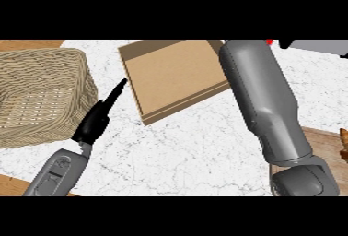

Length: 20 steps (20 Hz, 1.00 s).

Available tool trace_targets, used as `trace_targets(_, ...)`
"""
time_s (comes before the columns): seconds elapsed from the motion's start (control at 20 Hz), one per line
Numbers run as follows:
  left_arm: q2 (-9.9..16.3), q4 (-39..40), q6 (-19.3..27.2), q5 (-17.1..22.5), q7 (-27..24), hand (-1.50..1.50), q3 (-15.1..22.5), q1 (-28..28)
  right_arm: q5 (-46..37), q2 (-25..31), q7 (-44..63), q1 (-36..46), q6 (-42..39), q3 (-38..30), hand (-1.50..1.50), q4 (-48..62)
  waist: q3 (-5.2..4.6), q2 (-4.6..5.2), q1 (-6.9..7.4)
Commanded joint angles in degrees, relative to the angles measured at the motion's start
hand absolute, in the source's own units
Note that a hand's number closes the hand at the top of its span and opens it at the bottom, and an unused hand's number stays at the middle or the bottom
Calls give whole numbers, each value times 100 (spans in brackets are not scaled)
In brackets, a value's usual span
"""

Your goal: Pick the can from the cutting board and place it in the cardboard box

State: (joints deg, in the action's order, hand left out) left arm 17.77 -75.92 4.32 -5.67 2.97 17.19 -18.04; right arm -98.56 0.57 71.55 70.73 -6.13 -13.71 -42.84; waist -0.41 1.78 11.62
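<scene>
The cardboard box (173, 73) lies at the top middle of the white marble counter, its brown inside facing up. My right forearm (265, 106) runs from the lower right up past the box's right side to the picture's top edge. My right hand (285, 44) is out of sight, and only a small red sliver (270, 42) that may be the can shows there. The rest of the can is hidden. A strip of the wooden cutting board (326, 140) shows at the right edge. My left hand (95, 122) rests open at the lower left, fingers straight and pointing up toward the box.
A large wicker basket (41, 92) fills the left side, close to my left hand. A grey object (319, 46) sits at the top right corner. A brown-orange item (344, 144) pokes in at the right edge on the cutting board.
</scene>
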Motion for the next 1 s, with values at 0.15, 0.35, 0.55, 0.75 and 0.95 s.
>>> trace_targets(0.15,-64,140,71,-33,-236,0,-34,22,1111,-54,1368,-38,545,-905,-150,336,27,29,-26)
trace_targets(0.35,-132,184,74,-41,-151,0,-32,-85,1308,-54,1233,-11,1459,-426,-150,625,29,9,33)
trace_targets(0.55,-27,237,-82,49,-312,0,-79,33,930,-54,868,124,2335,-63,-150,144,25,-19,-5)
trace_targets(0.75,-128,326,73,9,-292,0,-109,57,861,-54,706,25,3124,50,-150,-281,32,-27,-165)
trace_targets(0.95,-64,355,69,54,-330,0,-224,25,922,-54,672,-341,3957,-40,-150,-613,43,-6,-238)
